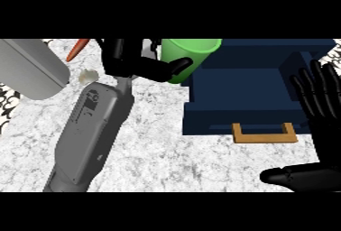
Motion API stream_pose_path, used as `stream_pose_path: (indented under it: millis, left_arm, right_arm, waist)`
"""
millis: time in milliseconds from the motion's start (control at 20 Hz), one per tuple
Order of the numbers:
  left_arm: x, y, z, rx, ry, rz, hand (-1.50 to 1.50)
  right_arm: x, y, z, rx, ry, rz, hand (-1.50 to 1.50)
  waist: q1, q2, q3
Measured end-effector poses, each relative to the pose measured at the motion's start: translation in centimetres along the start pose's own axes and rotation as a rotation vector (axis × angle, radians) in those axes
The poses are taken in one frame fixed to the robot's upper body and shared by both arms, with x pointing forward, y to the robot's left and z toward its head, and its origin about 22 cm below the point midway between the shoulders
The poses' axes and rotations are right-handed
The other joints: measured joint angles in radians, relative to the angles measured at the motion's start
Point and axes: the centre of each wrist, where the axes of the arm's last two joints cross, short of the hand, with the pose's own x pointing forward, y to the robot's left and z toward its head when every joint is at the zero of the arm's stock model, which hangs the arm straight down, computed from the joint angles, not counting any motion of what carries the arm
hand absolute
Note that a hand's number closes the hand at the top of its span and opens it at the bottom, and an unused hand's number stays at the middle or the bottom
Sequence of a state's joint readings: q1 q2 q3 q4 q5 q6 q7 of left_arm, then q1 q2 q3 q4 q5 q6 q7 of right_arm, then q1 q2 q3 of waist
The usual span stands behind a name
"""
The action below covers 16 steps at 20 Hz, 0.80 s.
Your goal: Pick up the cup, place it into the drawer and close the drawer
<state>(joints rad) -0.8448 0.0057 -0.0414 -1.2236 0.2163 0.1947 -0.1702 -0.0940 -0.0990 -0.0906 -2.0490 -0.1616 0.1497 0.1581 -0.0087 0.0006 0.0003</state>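
Cup (193, 52) half hidden by left hand (143, 65) curled round it

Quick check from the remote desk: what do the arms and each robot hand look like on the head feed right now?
The left forearm is a grey, boxy, tapering shell with a darker recessed panel and small round fittings near the wrist. The left robot hand is glossy black with jointed fingers and a rounded thumb. The right robot hand is the same glossy black, with segmented fingers; its forearm is out of view. No cables show.
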Motion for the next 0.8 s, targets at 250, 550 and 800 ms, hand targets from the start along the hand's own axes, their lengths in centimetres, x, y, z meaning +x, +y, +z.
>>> stream_pose_path:
  millis: [250,550,800]
  left_arm:
    - [-0.1,-2.2,-2.1,-0.017,0.033,-0.035,1.50]
    - [-1.1,-3.9,-3.8,-0.014,0.089,-0.060,1.50]
    - [-2.4,-5.3,-4.5,-0.007,0.111,-0.085,1.50]
  right_arm:
    - [0.0,-0.6,0.7,0.000,-0.001,-0.002,-1.50]
    - [-0.4,0.2,0.3,0.002,0.002,-0.003,-1.50]
    - [-0.5,-0.3,0.0,0.008,-0.010,0.000,-1.50]
  waist:
    - [-0.006,0.001,0.000]
    - [-0.011,0.002,0.000]
    - [-0.020,0.004,0.000]
